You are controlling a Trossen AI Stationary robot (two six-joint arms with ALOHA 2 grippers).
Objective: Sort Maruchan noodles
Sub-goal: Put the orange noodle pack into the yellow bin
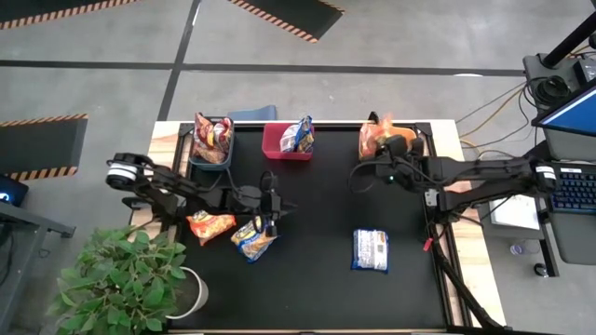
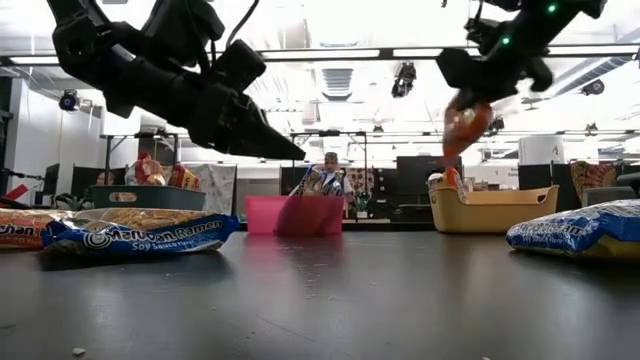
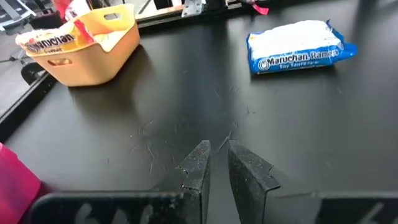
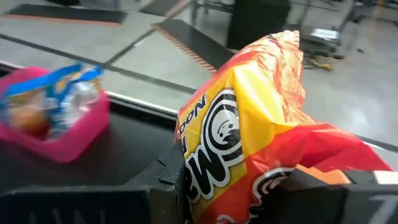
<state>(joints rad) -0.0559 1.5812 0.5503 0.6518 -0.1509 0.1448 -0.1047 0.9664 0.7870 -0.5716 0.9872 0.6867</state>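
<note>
Open black counter (image 1: 317, 279) mid-field, nothing between the two arms. Right gripper (image 4: 239, 186) raised at the far edge just above the orange bin (image 2: 492, 208) — fingers clamped on an orange noodle packet (image 4: 249, 130). Left gripper (image 3: 217, 171) raised well above the counter near a blue-and-yellow packet (image 1: 254, 238), fingers narrow, empty. Blue-white packet (image 1: 371, 249) lying alone near right. Pink bin (image 1: 287, 140) and grey bin (image 1: 210, 149) along far edge.
</note>
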